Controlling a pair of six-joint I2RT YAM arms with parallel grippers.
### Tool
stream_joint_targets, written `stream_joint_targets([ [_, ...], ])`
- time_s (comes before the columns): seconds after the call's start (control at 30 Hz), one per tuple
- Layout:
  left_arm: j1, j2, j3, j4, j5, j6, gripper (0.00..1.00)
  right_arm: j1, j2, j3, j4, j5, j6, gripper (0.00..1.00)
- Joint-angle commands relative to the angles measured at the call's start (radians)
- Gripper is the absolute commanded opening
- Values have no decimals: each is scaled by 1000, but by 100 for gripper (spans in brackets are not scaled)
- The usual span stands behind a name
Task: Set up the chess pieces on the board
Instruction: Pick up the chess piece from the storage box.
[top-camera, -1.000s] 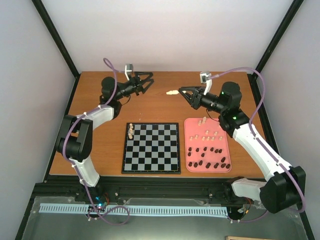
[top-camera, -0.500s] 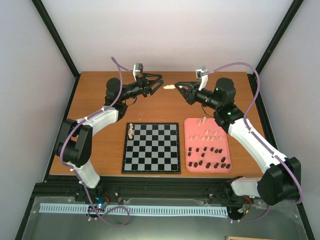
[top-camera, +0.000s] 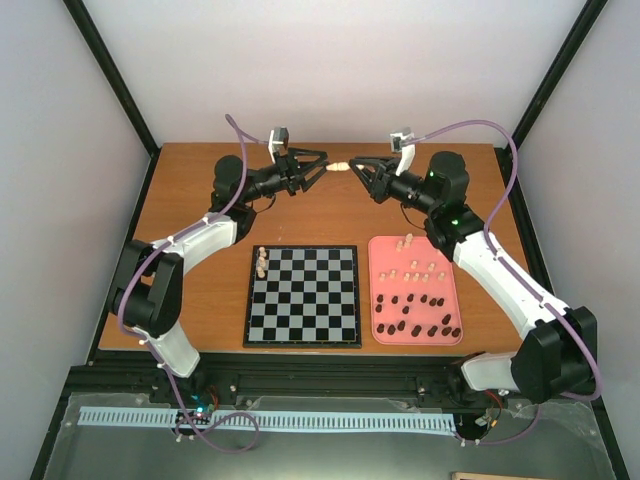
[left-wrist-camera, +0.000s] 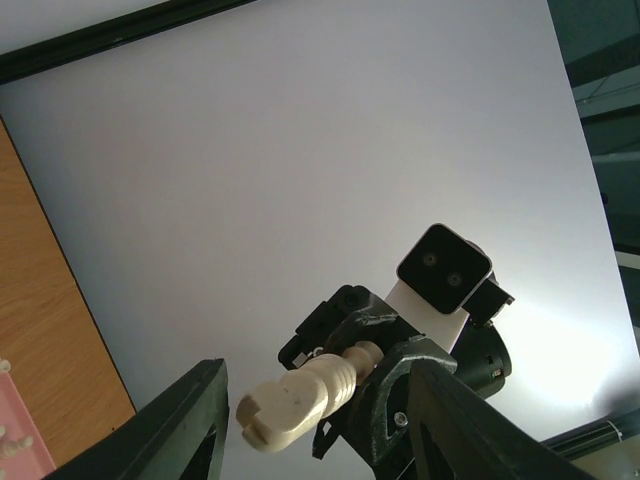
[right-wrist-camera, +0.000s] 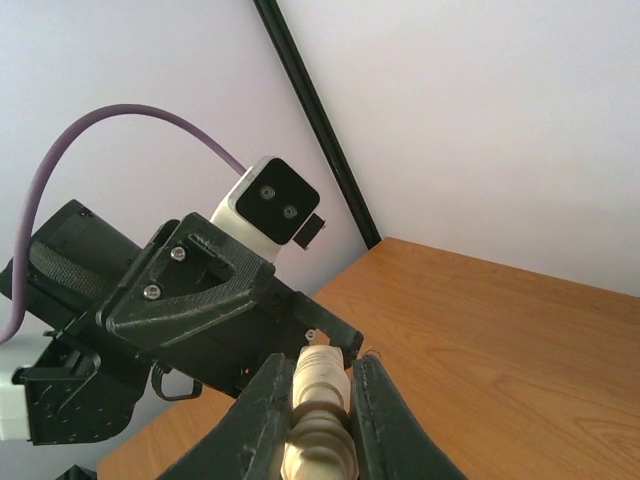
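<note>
Handover point in the air above the far part of the wooden table (top-camera: 200, 210): your right gripper (top-camera: 353, 166) is clamped on one end of a pale cream chess piece (top-camera: 340, 166), which it holds roughly level. Your left gripper (top-camera: 324, 167) faces it with fingers apart on either side of the piece's free end, and the left wrist view shows a gap on each side. Both tools hang near the pale back wall (top-camera: 340, 70), with black frame posts (top-camera: 112, 80) slanting down to the table's side edges. Bare wood lies open between the grippers and the board (top-camera: 310, 300), which sits near the front edge and carries about four cream pieces (top-camera: 262, 262) in its far left corner. Just right of the board, apart from it, the pink tray (top-camera: 448, 250) holds the remaining cream pieces (top-camera: 420, 270) and dark pieces (top-camera: 415, 312).
</note>
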Motion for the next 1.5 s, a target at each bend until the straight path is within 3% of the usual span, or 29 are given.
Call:
stream_joint_targets([
  [0.0,-8,10,21,5,-1,6,52,7,6,32,41,30,-24,3],
  [0.33,-16,16,25,-14,-5,20,50,8,69,63,60,9,-16,3],
  [0.77,-24,30,31,-20,-14,19,30,8,79,73,36,-2,-26,3],
  [0.87,-24,27,31,-24,-17,26,21,7,78,75,29,-3,-29,3],
  [1.0,-24,29,31,-33,-23,33,1,7,77,75,18,-1,-35,3],
  [1.13,-24,20,29,-36,-31,62,1,8,72,75,6,5,-43,3],
  [1.47,-24,31,74,-236,-62,249,1,7,43,74,-102,125,-104,3],
])
